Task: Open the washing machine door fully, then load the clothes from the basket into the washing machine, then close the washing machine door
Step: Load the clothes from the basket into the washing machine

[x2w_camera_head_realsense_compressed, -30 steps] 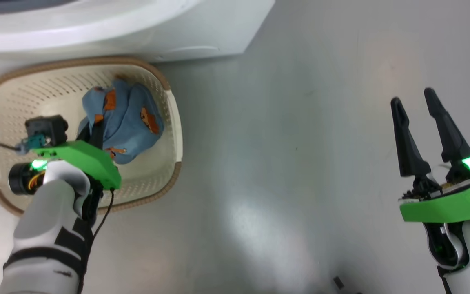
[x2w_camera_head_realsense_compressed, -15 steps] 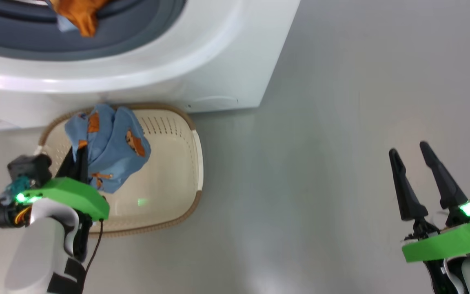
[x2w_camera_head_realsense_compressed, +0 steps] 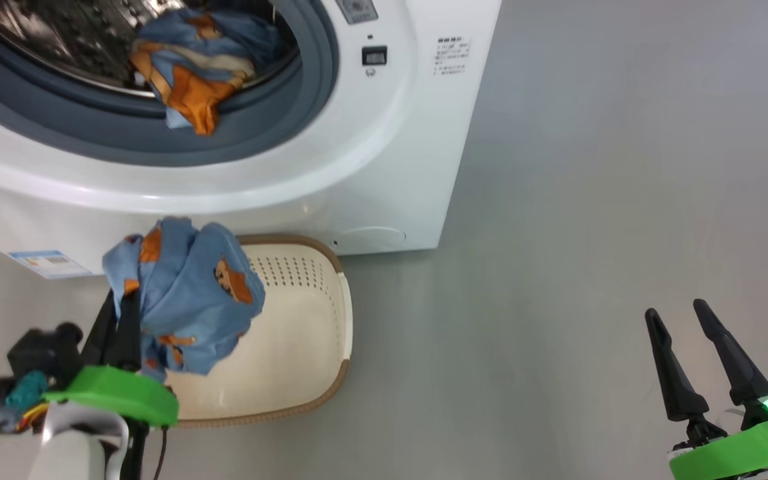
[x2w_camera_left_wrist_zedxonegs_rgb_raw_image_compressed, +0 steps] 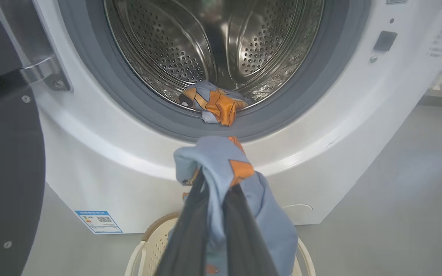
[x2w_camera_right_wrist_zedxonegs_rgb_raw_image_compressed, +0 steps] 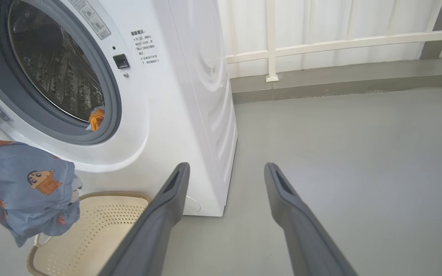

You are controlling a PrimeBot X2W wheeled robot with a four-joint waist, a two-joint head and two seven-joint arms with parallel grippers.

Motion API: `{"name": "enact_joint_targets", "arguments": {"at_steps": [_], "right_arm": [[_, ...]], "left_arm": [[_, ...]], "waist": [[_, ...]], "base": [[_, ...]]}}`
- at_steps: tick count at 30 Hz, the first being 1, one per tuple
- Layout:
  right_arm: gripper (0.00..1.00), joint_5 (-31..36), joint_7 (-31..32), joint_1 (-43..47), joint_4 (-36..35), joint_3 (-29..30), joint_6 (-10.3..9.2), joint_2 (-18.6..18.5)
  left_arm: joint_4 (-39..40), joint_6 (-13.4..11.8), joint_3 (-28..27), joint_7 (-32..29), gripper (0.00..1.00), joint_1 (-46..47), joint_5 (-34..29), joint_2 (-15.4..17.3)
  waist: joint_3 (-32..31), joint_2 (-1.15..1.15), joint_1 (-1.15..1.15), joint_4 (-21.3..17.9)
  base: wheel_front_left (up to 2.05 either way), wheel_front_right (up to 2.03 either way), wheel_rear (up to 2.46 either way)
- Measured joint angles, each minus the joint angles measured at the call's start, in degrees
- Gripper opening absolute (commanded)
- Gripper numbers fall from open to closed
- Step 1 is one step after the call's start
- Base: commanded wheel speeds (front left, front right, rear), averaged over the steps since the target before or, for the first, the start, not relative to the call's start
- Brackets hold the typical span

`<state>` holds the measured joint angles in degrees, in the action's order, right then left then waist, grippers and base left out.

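Observation:
My left gripper (x2w_camera_head_realsense_compressed: 119,303) is shut on a blue-grey garment of the clothes (x2w_camera_head_realsense_compressed: 187,293), which hangs bunched over its fingers above the cream basket (x2w_camera_head_realsense_compressed: 304,333). In the left wrist view the held garment (x2w_camera_left_wrist_zedxonegs_rgb_raw_image_compressed: 221,172) is just below the open mouth of the washing machine (x2w_camera_left_wrist_zedxonegs_rgb_raw_image_compressed: 320,134). Another garment (x2w_camera_head_realsense_compressed: 191,73) lies at the drum's front lip, partly over the grey gasket. The washing machine door (x2w_camera_left_wrist_zedxonegs_rgb_raw_image_compressed: 6,161) stands swung open at the left. My right gripper (x2w_camera_head_realsense_compressed: 677,313) is open and holds nothing, low over the floor to the right.
The basket's inside (x2w_camera_right_wrist_zedxonegs_rgb_raw_image_compressed: 102,226) shows bare plastic beside the hanging garment (x2w_camera_right_wrist_zedxonegs_rgb_raw_image_compressed: 25,188). Grey floor (x2w_camera_head_realsense_compressed: 557,233) stretches to the right of the machine. A white railing and low kerb (x2w_camera_right_wrist_zedxonegs_rgb_raw_image_compressed: 320,42) run behind it. A blue label sticker (x2w_camera_left_wrist_zedxonegs_rgb_raw_image_compressed: 98,221) sits low on the machine's front.
The head camera has tilted up, bringing the drum into view. My left gripper has lifted the garment out of the basket toward the machine's mouth. The right gripper's jaws stay open.

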<state>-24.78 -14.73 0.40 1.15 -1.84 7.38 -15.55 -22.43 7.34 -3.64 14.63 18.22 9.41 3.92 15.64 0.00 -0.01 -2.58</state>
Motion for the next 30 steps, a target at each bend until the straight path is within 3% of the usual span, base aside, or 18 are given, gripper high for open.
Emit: {"name": "enact_joint_targets", "arguments": {"at_steps": [7, 16, 24, 30], "right_arm": [[1.0, 0.0, 0.0, 2.52, 0.15, 0.53, 0.01, 0.42], [1.0, 0.0, 0.0, 4.1, -0.05, 0.83, 0.01, 0.77], [1.0, 0.0, 0.0, 4.33, -0.49, 0.9, 0.01, 0.92], [1.0, 0.0, 0.0, 3.33, -0.54, 0.9, 0.01, 1.21]], "left_arm": [[8.34, -0.07, -1.09, 0.0, 0.0, -8.73, -2.75, -1.16], [15.94, -2.89, -1.7, 0.0, 0.0, -16.63, -2.77, -1.42], [17.49, -4.07, -0.82, 0.0, 0.0, -16.49, -1.29, -1.53], [17.5, -4.02, -1.2, 0.0, 0.0, -9.5, 0.77, -1.64]], "waist": [[-3.42, 0.0, 0.0, 0.27], [-4.77, 0.0, 0.0, -0.18], [-3.07, 0.0, 0.0, -0.3], [-0.9, 0.0, 0.01, -0.69]], "base": [[0.0, 0.0, 0.0], [0.0, 0.0, 0.0], [0.0, 0.0, 0.0], [0.0, 0.0, 0.0]]}}
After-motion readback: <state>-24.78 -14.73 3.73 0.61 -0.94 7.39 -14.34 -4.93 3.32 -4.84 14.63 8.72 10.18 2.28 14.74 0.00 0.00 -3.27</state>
